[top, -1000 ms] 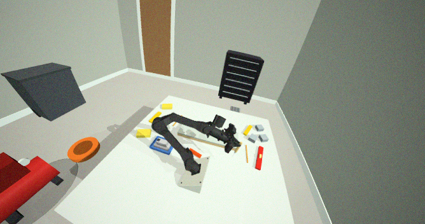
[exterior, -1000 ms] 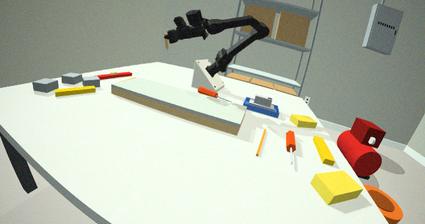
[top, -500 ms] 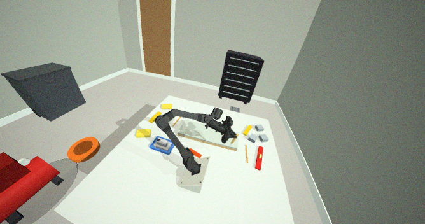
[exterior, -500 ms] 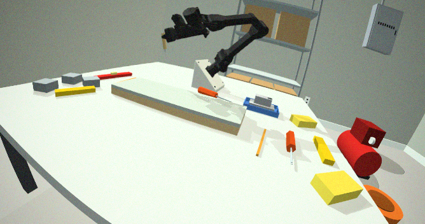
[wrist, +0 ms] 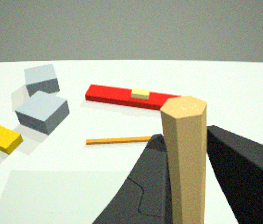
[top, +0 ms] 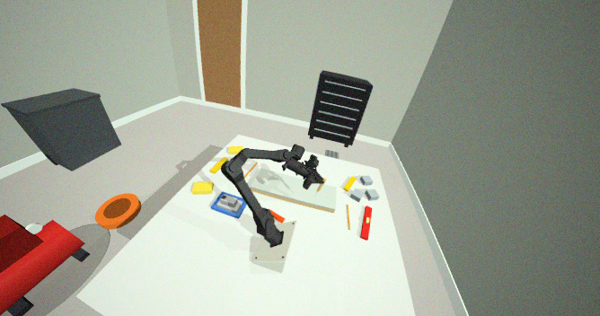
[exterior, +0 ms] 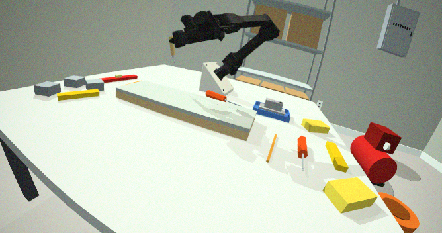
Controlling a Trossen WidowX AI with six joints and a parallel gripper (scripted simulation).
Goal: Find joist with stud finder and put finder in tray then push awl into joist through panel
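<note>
My gripper [top: 315, 181] [exterior: 173, 41] [wrist: 183, 139] is shut on the awl [top: 321, 186] [exterior: 171, 49] [wrist: 186, 163]. The awl has a pale wooden handle and is held upright with its thin metal tip pointing down. It hangs well above the end of the floor panel [top: 327, 197] [exterior: 155, 94] [wrist: 38, 205] that lies nearest the grey blocks. The panel is a long pale slab with a brown edge. The grey stud finder [top: 232, 200] [exterior: 273, 104] rests in the blue tray [top: 218, 207] [exterior: 282, 117] beside the arm's base.
A red level [top: 366, 222] [exterior: 119, 78] [wrist: 130, 96], grey blocks [top: 366, 189] [exterior: 47, 88] [wrist: 43, 112], a yellow bar [exterior: 77, 94] and a pencil [wrist: 118, 140] lie past the panel's end. Orange screwdrivers [exterior: 216, 95] [exterior: 302, 151], another pencil [exterior: 271, 147] and yellow blocks [exterior: 350, 194] lie around the other end.
</note>
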